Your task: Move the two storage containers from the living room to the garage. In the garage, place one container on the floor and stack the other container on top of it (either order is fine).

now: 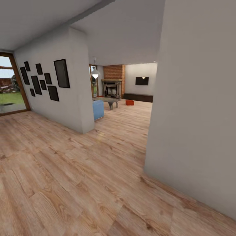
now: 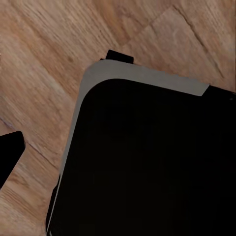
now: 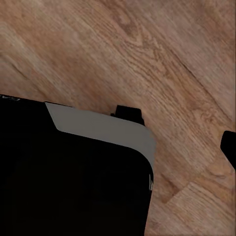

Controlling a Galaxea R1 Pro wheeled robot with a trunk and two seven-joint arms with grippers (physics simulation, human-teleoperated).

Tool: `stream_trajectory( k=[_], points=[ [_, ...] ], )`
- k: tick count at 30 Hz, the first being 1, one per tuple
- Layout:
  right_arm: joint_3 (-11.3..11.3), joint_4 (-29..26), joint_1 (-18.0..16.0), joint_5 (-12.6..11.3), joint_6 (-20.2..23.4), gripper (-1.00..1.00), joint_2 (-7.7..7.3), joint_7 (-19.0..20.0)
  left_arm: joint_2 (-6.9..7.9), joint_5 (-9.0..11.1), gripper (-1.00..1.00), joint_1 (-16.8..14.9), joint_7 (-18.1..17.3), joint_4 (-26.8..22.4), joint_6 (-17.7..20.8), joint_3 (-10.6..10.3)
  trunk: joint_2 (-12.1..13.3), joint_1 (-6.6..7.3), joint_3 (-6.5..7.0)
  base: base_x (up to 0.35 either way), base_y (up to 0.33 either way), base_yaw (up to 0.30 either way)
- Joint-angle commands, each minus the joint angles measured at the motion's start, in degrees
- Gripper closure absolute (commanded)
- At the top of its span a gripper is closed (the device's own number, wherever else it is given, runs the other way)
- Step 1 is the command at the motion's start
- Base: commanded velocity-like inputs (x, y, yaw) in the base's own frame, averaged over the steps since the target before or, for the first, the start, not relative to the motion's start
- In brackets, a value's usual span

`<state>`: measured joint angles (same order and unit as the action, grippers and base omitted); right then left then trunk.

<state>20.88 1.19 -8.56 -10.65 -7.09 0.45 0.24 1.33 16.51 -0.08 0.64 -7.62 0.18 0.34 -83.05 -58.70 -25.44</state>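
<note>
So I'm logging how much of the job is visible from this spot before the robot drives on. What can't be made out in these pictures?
- Red-orange storage bin on the living room floor, head view: too far and small to tell one bin from two.
- Blue seat, head view: mostly hidden by the white partition wall.
- Low dark table, head view: too distant for detail.
- Both wrist views: the dark, grey-edged robot body blocks most of the wood plank floor; gripper state unreadable.

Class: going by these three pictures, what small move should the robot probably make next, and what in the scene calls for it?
Probably drive forward through the opening between the picture wall and the near wall, steering toward the red-orange container. It sits far off on the wood floor near the brick fireplace, well beyond reach, and both wrist views look down at planks.
</note>
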Motion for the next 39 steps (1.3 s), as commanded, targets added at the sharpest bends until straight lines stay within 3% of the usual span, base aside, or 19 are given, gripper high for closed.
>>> stream_trajectory(
  k=[1,10,33,39],
  points=[
    [0.5,0.1,-0.1,-0.7,-0.3,-1.00,0.01,0.0,-0.01,0.3,-1.00,0.0,0.1,-0.1,0.0,0.0,0.0,-0.03,-0.06,0.325,0.000,0.290],
    [0.6,0.1,-0.1,-0.7,-0.1,-1.00,-0.08,0.2,-0.01,0.3,-1.00,0.0,0.1,-0.2,0.0,0.0,0.0,-0.03,-0.06,0.325,0.000,0.236],
    [1.5,0.1,-0.1,0.0,0.3,-1.00,0.09,0.0,-0.01,0.3,-1.00,0.0,0.1,-0.1,-0.1,0.0,0.0,-0.03,-0.06,0.325,0.000,0.010],
    [1.6,0.1,-0.1,-0.1,0.2,-1.00,0.08,0.0,-0.01,0.3,-1.00,0.0,0.1,0.0,-0.1,0.0,0.0,-0.03,-0.06,0.325,0.000,0.165]
  ],
)
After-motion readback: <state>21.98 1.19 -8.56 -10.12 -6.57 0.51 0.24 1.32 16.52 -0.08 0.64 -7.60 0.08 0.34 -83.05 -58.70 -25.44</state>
